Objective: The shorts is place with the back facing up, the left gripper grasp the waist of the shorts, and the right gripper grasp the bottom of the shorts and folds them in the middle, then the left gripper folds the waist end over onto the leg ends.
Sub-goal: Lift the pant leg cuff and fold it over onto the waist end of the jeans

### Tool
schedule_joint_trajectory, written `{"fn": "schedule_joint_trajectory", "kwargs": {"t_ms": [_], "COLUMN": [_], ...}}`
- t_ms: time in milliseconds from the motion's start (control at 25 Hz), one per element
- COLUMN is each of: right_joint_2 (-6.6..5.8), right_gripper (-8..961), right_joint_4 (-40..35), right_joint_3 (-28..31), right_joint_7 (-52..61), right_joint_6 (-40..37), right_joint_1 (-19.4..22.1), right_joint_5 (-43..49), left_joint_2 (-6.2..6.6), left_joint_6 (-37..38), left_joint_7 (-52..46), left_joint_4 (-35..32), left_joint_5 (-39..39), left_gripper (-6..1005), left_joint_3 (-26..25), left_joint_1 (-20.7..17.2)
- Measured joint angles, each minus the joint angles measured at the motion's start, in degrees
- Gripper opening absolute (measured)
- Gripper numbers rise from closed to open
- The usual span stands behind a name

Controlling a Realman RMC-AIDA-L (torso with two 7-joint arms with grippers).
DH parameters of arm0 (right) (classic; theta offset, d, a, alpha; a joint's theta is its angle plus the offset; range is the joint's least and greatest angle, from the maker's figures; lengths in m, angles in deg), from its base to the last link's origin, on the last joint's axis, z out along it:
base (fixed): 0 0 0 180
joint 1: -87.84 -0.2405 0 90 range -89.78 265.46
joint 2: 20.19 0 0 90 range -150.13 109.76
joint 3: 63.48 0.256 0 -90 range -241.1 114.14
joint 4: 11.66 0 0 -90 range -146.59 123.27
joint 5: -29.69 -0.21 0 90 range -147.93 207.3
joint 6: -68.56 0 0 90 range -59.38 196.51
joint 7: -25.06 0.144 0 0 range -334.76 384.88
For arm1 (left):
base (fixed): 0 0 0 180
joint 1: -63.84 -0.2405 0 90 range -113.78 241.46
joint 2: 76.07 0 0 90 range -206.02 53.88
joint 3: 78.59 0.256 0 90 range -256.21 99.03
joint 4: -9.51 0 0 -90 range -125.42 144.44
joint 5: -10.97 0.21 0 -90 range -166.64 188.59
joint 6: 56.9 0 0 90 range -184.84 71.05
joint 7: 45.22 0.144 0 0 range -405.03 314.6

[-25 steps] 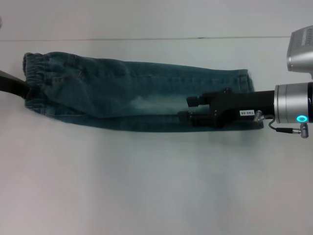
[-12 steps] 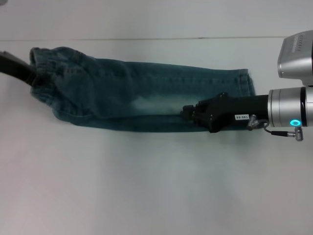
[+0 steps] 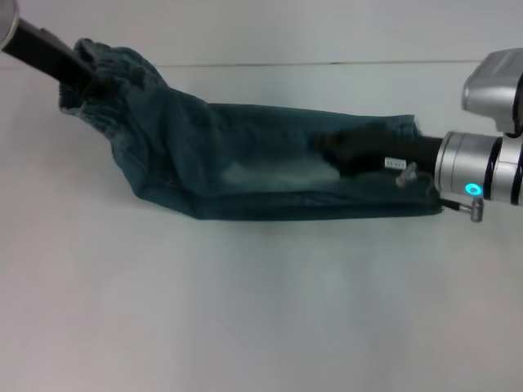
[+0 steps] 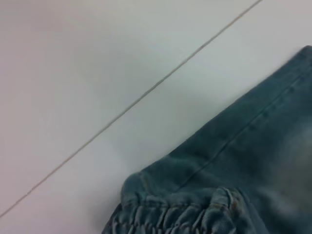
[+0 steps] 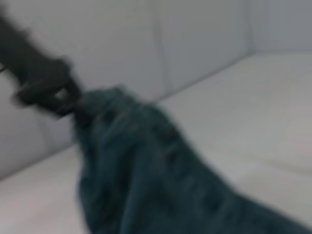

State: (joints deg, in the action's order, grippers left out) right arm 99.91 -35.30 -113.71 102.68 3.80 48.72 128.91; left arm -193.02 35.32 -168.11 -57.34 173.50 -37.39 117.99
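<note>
A plain white surface (image 3: pixel 261 310) carried my work, with a thin dark seam line (image 3: pixel 327 63) running across its far side. The folded denim shorts (image 3: pixel 270 171) lay lengthwise on it, leg ends (image 3: pixel 413 163) flat toward my right, while the waist (image 3: pixel 102 73) at my left was lifted off it.

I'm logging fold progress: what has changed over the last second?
The left gripper, shut on the ruffled elastic waist, lifted that end of the blue-green denim shorts up and rightward. The right gripper edged back slightly. The leg ends stayed flat.
</note>
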Motion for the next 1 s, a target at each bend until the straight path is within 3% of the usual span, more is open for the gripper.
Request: {"fn": "schedule_joint_trajectory", "kwargs": {"t_ms": [320, 560, 720, 760, 1000], "right_joint_2": [0.58, 1.03, 1.27, 1.40, 1.43], "right_gripper": [29, 29, 27, 27, 25], "right_joint_4": [12.75, 19.96, 23.70, 25.13, 31.95], "right_joint_3": [0.20, 0.55, 0.87, 0.96, 1.88], "right_joint_7": [-20.87, -33.83, -41.41, -42.54, -45.59], "right_joint_6": [7.03, 12.32, 16.69, 20.67, 25.05], "right_joint_1": [-1.88, -5.93, -9.62, -12.35, -19.78], "right_joint_5": [-28.08, -40.52, -44.28, -44.35, -41.56], "left_joint_2": [-0.45, -1.63, -2.42, -2.53, -2.87], "left_joint_6": [2.76, 3.89, 4.93, 5.16, 5.84], "left_joint_7": [-1.51, -2.82, -3.62, -3.68, -4.31], "left_joint_4": [-2.59, -4.27, -6.47, -6.82, -7.35], "left_joint_5": [-0.31, -0.40, -0.49, -0.49, -0.51], "left_gripper": [102, 101, 101, 101, 101], "left_joint_3": [1.50, 2.67, 3.25, 3.29, 3.91], "left_joint_1": [5.88, 10.37, 12.47, 12.96, 14.81]}}
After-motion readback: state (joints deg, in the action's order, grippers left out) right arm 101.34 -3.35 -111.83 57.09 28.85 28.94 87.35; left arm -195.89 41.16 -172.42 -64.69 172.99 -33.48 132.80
